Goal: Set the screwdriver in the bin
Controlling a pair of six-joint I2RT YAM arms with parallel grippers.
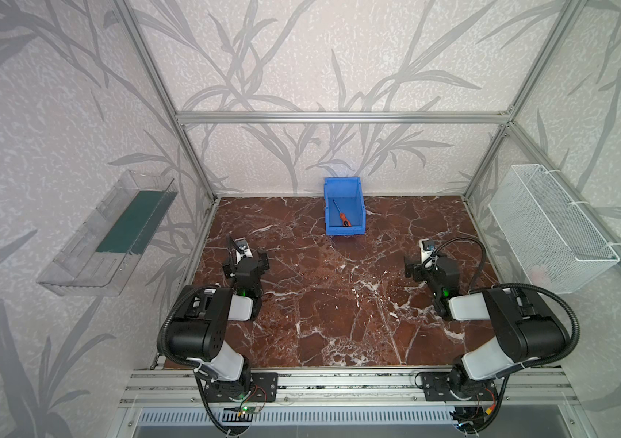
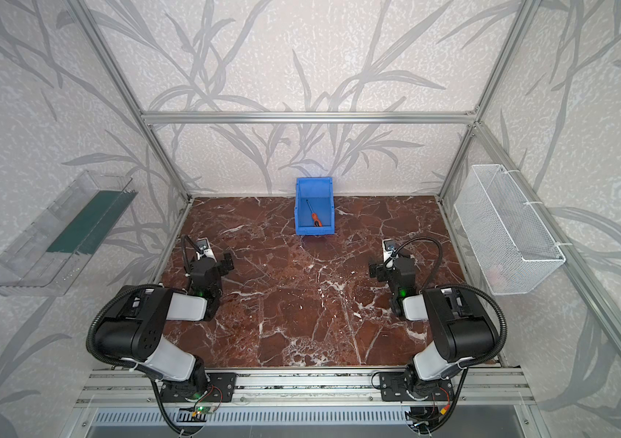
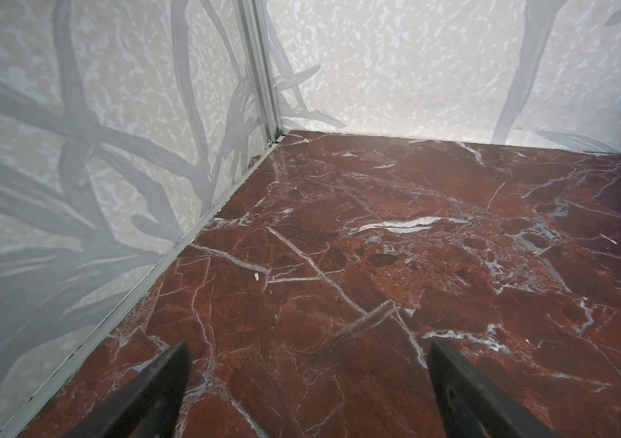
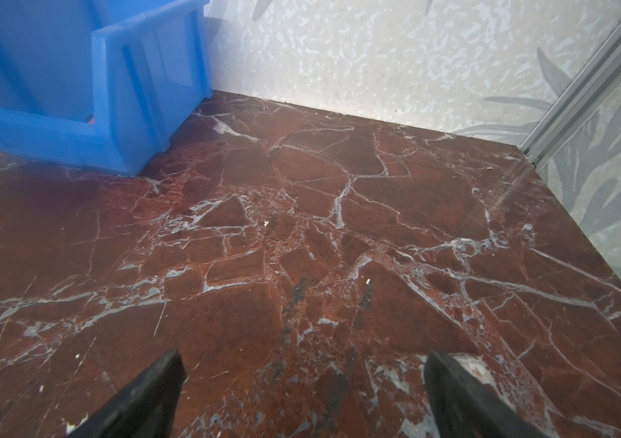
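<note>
Tabletop (image 1: 339,303) lies open between left end effector (image 3: 307,352) and right end effector (image 4: 303,360), both released (screwdriver (image 1: 341,215) in bin (image 1: 342,186)).

Left claw (image 3: 308,347), right claw (image 4: 305,354): both agape, empty

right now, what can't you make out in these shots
Tip of the screwdriver: too small in both top views to tell its type.
Rest of it, right wrist view: the front lip of the bin hides all but an orange sliver.
Pale thing in the wire basket: blurred behind mesh in both top views.
</note>
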